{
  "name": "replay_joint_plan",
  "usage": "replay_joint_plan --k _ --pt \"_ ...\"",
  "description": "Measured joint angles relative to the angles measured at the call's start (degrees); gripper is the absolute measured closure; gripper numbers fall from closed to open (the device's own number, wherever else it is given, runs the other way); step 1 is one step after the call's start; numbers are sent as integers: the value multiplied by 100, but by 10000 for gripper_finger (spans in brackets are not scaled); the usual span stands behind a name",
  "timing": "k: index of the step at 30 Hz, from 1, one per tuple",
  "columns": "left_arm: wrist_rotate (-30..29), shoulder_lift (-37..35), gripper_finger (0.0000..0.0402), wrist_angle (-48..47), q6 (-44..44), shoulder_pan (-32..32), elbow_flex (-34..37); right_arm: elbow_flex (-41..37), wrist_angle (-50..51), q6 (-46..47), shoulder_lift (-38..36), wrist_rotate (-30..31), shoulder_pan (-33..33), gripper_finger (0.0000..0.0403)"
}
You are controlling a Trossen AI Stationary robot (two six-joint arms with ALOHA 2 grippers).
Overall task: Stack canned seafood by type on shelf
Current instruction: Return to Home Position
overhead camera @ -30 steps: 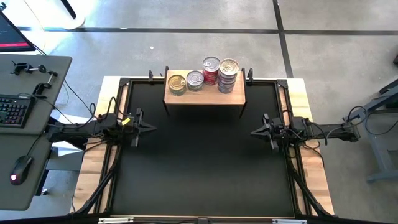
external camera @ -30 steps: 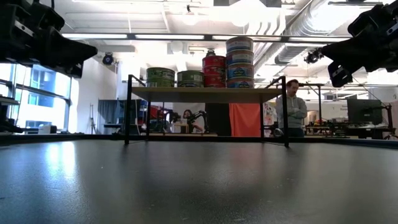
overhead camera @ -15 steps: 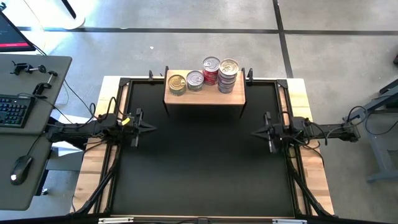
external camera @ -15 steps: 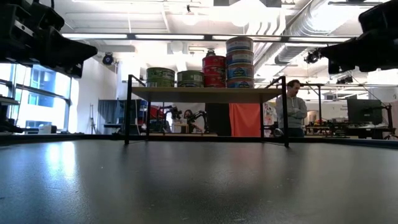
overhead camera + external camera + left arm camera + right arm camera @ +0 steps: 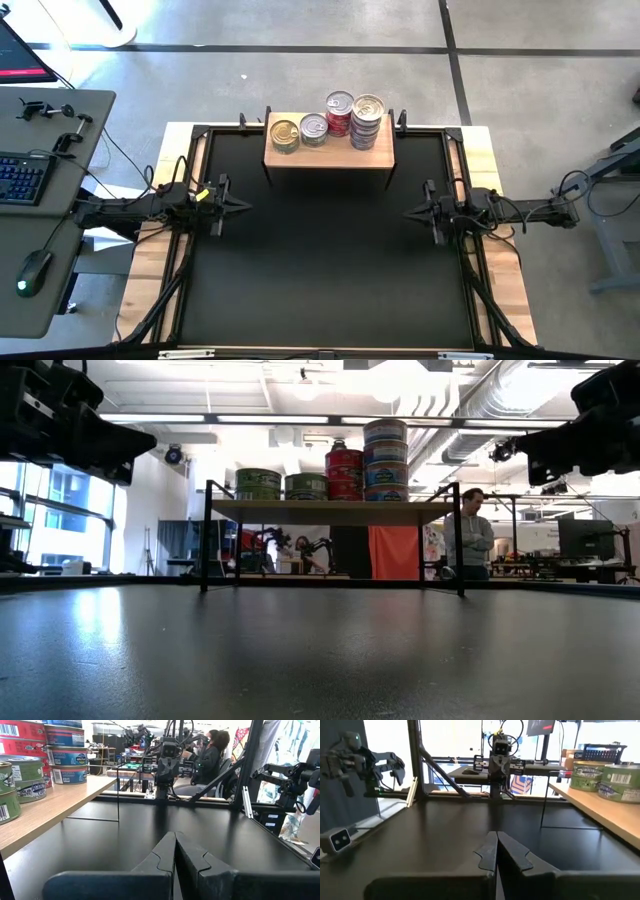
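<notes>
Left gripper (image 5: 243, 205) and right gripper (image 5: 408, 212), both with fingers pressed together and empty, hover at opposite sides of the mat (image 5: 320, 265). The right arm appears to have levelled slightly since a second ago; the left has not moved. The cans (image 5: 368, 110) stand unchanged on the shelf (image 5: 330, 155) at the mat's far edge, grouped green, red and blue.

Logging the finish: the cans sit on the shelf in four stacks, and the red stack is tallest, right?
Not quite: the blue stack is tallest, as the low view shows; the red stack beside it is lower. The shelf does hold four stacks.
</notes>
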State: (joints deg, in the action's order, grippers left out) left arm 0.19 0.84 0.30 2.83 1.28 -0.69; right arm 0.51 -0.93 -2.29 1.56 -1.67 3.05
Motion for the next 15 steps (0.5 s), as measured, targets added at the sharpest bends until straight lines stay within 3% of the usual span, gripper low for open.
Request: replay_joint_plan --k 15 --pt "0 0 401 2 0 0 0 0 4 88 0 0 0 402"
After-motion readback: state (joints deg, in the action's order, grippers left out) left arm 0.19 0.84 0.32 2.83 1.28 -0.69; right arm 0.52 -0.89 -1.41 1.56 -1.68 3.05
